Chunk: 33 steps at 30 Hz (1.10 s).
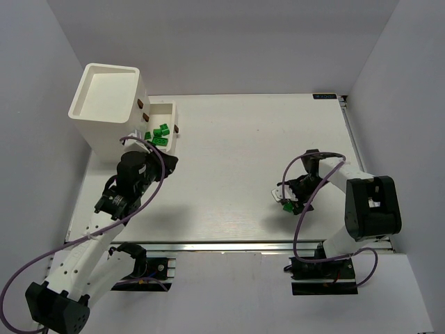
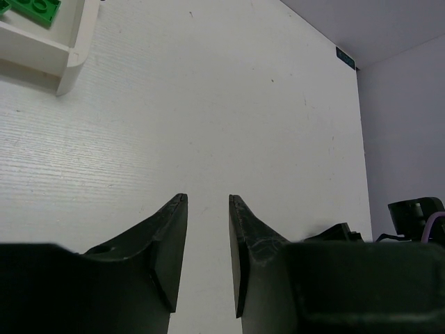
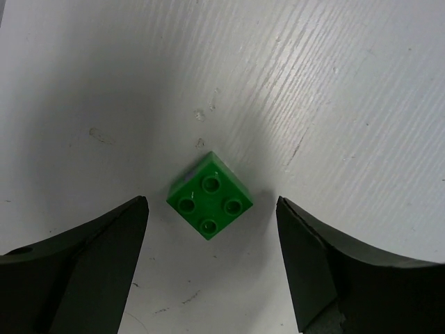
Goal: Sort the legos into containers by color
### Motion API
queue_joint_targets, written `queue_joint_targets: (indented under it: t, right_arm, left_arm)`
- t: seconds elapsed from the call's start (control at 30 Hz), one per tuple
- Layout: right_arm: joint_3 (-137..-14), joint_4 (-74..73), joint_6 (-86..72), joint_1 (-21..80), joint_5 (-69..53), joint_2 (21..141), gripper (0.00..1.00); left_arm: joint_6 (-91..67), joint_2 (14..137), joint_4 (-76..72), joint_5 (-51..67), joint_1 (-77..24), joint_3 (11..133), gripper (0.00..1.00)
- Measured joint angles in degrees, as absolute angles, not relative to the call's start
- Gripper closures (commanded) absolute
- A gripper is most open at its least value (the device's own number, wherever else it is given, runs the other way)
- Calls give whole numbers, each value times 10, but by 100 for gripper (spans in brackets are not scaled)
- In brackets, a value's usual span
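Observation:
A green four-stud lego [image 3: 209,196] lies on the white table between the wide-open fingers of my right gripper [image 3: 211,200], touching neither finger. In the top view this lego [image 1: 286,206] sits at the tip of my right gripper [image 1: 282,197], right of the table's middle. Several green legos [image 1: 158,135] lie in the low white tray [image 1: 172,110], which is joined to the tall white bin [image 1: 104,104] at the far left. My left gripper [image 1: 169,161] hovers just in front of the tray, slightly open and empty [image 2: 208,198]. No yellow-green or purple legos are in view.
The tray's corner [image 2: 66,66] with a green lego [image 2: 35,8] shows at the top left of the left wrist view. The right arm [image 2: 417,216] shows at that view's right edge. White walls enclose the table on three sides.

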<state>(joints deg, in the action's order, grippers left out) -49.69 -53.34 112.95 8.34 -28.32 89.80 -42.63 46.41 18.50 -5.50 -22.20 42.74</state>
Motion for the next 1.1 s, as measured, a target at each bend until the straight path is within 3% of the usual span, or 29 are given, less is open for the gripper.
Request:
queue_joint_targets:
  t: [0.2, 0.33, 0.63, 0.77, 0.93, 1.1]
  right_arm:
    - [-481, -534, 1129, 92, -273, 899, 25]
    - [-477, -536, 1129, 102, -272, 897, 34]
    - [-462, -520, 1127, 120, -275, 881, 76]
    - [-474, -515, 1128, 122, -287, 885, 83]
    - [-598, -495, 1034, 147, -353, 921, 90]
    - [-773, -340, 753, 219, -430, 1002, 96]
  left_arm:
    - [-432, 456, 191, -56, -222, 424, 59]
    - [-436, 453, 192, -57, -222, 418, 59]
    - [-437, 447, 199, -69, -222, 417, 59]
    - [-437, 446, 202, -72, -222, 417, 59]
    - [-436, 441, 213, -86, -222, 422, 59]
    - [-428, 434, 241, -119, -222, 472, 60]
